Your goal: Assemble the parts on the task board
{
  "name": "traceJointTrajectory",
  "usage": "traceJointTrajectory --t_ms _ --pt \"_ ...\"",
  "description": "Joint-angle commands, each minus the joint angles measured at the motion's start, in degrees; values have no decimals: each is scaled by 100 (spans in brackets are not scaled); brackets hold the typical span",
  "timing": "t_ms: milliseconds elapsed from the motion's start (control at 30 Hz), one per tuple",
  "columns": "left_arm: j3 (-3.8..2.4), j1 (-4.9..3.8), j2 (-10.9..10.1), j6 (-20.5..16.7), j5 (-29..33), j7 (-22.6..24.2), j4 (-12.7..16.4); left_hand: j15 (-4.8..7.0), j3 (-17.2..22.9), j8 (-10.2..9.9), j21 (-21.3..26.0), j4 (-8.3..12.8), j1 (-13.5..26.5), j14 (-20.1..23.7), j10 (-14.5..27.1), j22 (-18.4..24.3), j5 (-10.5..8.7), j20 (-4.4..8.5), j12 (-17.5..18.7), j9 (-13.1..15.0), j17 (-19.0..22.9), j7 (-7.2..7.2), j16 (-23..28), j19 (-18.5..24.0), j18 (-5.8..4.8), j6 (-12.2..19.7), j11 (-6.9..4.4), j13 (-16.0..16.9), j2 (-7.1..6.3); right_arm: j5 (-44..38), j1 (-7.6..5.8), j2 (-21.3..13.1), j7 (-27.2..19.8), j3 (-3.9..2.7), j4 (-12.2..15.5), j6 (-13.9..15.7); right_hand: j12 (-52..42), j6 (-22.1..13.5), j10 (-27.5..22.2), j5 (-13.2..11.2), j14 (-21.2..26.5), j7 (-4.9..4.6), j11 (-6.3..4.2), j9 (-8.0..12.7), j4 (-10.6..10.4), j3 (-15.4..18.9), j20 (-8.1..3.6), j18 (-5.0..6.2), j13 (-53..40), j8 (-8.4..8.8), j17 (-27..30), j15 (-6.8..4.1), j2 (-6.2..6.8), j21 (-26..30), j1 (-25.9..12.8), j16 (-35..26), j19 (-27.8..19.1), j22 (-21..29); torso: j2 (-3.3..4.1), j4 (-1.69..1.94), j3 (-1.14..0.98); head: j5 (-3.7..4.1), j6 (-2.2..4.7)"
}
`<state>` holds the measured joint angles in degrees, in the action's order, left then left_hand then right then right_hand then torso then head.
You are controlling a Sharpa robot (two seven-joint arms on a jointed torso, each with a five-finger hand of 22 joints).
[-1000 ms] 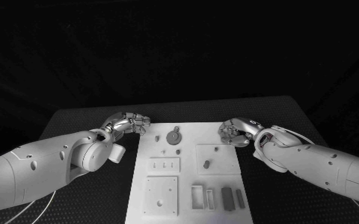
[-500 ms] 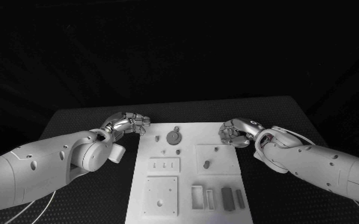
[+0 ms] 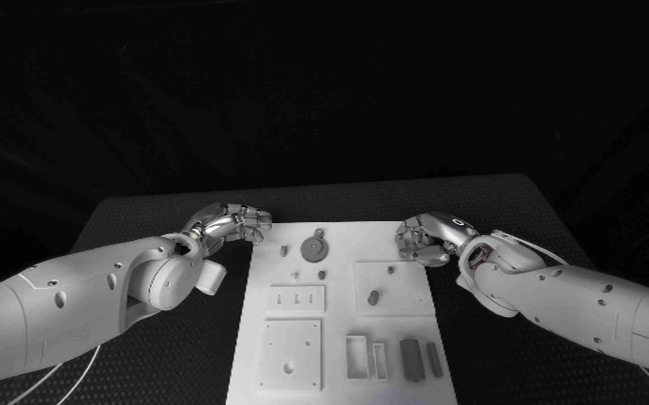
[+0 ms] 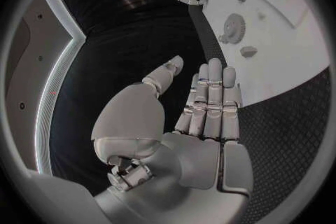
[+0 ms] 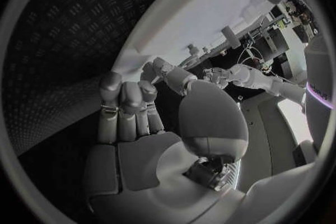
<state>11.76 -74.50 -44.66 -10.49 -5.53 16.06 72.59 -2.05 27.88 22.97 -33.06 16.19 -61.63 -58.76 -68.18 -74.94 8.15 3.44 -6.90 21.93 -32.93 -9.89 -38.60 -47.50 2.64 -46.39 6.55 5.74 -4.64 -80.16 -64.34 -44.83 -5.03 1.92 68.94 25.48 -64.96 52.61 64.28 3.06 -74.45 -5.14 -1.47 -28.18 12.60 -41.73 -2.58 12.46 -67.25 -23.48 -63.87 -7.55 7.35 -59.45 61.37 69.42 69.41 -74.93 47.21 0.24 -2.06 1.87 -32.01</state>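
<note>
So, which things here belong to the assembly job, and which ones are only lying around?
Belong to the job:
- task board
- round gear-like part
- small dark parts near the board's front edge
- left hand, right hand

Just there:
- black table

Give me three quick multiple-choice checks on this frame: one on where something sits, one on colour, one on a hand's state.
1. Where is the round grey gear-like disc?
A. far half of the white task board
B. on the black table
C. in the right hand

2. What colour is the table?
A. white
B. black
C. blue

3. What is the silver left hand doing?
A. holding a part
B. empty, fingers extended
C. pressing on the disc

Key: 1 A, the disc lies on the board between the two hands. 2 B, dark textured surface surrounds the board. 3 B, the left wrist view shows straight fingers with nothing between them.
</note>
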Motion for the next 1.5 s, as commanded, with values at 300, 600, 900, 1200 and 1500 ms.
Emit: traceJointTrajectory --t_ms 300,600,900,1200,1500 --pt "-10 -33 -8 380 -453 -206 108 -45 -39 90 30 -121 407 124 -363 20 -57 -17 -151 72 71 145 59 130 42 -386 -132 92 166 -531 -322 39 629 -22 277 16 -33 748 48 -28 -41 86 -52 -19 145 11 -3 254 5 -66 11 -27 -92 -3 -13 -8 60 -33 -20 12 0 -8 96" --pt "-15 -237 188 887 -993 -892 124 -26 -300 7 55 -567 1240 33 -539 87 -486 -11 -175 86 104 196 97 110 88 -537 -212 142 93 -952 -583 290 1010 -22 622 -565 -28 750 48 -28 -43 87 -53 -21 159 7 -3 254 10 -73 12 -28 -88 0 -16 -11 62 -30 -45 -3 11 -79 152" --pt "-24 -435 394 1248 -1670 -1303 206 -17 -350 13 35 -613 1364 45 -687 85 -527 0 -235 123 86 258 78 114 93 -683 -282 204 29 -1189 -649 535 1431 -25 984 -608 -15 743 44 -28 -41 85 -52 -20 191 -9 -2 254 16 -76 14 -27 -70 9 -14 -20 57 -24 -106 3 38 -139 145" --pt "-20 -451 605 1124 -1708 -1675 288 -60 -324 -209 76 -719 1465 173 -381 102 -519 -32 -47 55 112 134 153 209 101 -402 -141 156 0 -1268 -659 856 1452 -27 1141 -751 -11 747 46 -28 -41 85 -51 -20 207 -19 -1 254 19 -82 16 -26 -57 13 -16 -25 58 -21 -140 8 50 -116 150" --pt "-16 -451 683 992 -1622 -1746 352 -112 -301 -255 116 -712 1439 231 -308 119 -524 -86 -3 36 138 94 213 281 90 -350 -108 148 -19 -1332 -659 975 1515 -27 1207 -709 -8 747 47 -27 -42 85 -51 -19 211 -28 -1 254 20 -83 16 -26 -60 15 -17 -26 59 -19 -132 15 46 -144 159"
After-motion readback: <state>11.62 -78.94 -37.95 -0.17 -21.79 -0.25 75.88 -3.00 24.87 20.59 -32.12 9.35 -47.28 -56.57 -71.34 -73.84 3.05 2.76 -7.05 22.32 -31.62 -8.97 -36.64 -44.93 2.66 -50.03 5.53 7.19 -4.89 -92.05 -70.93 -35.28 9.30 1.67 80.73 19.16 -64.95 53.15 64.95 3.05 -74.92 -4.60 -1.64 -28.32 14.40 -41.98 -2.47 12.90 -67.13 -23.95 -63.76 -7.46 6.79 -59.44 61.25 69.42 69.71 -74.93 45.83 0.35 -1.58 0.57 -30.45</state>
